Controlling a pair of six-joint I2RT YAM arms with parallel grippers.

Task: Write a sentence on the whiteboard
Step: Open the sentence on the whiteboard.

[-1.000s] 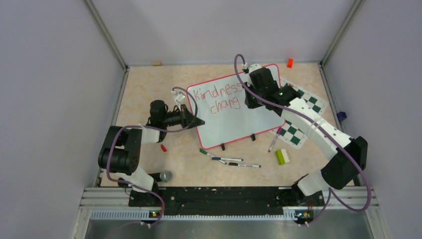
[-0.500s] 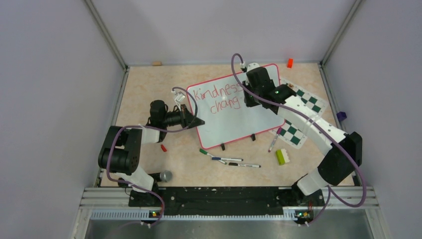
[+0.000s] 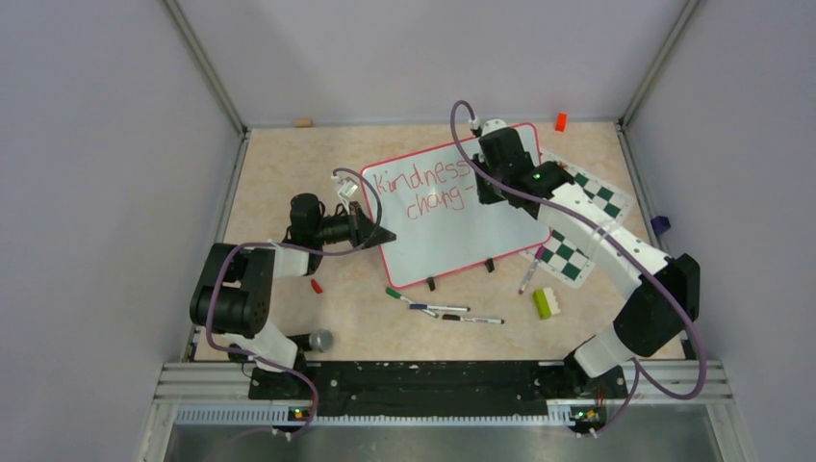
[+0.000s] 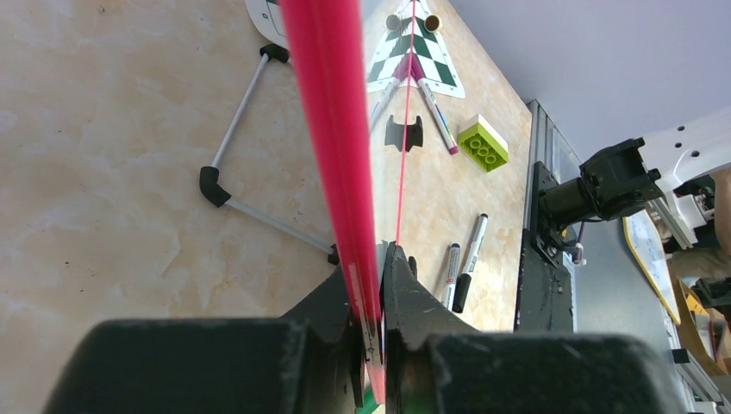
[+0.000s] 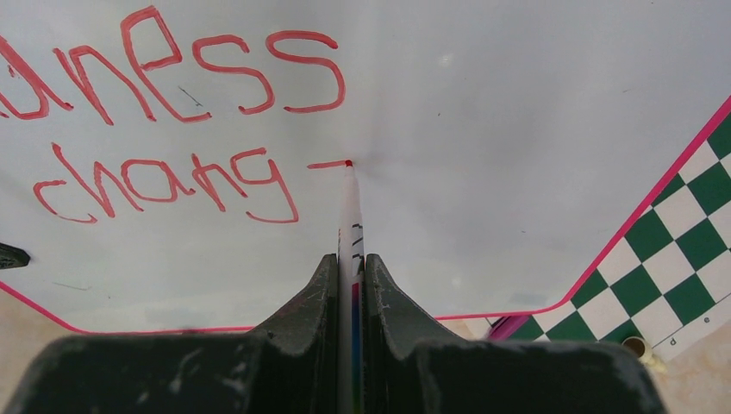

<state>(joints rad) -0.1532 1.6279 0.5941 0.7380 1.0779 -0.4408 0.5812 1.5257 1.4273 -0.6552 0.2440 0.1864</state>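
Observation:
The whiteboard (image 3: 462,231) lies tilted at the table's middle, white with a red-pink frame. The sentence (image 3: 423,191) reads "Kindness" over "chang" plus a short new stroke, in red. It also shows in the right wrist view (image 5: 198,181). My right gripper (image 3: 481,192) is shut on a white marker (image 5: 350,216) whose red tip touches the board (image 5: 517,129) just right of the "g". My left gripper (image 3: 383,234) is shut on the board's left edge, seen as a red frame strip (image 4: 332,129) in the left wrist view.
A green-and-white checkered mat (image 3: 577,226) lies under the board's right side. Loose markers (image 3: 452,312) lie in front of the board, with a pink marker (image 3: 531,271), a green brick (image 3: 544,302), a small red piece (image 3: 316,286) and an orange block (image 3: 560,121).
My right gripper moved the marker tip along the second line, adding a short horizontal stroke after "chang". The left arm has not moved.

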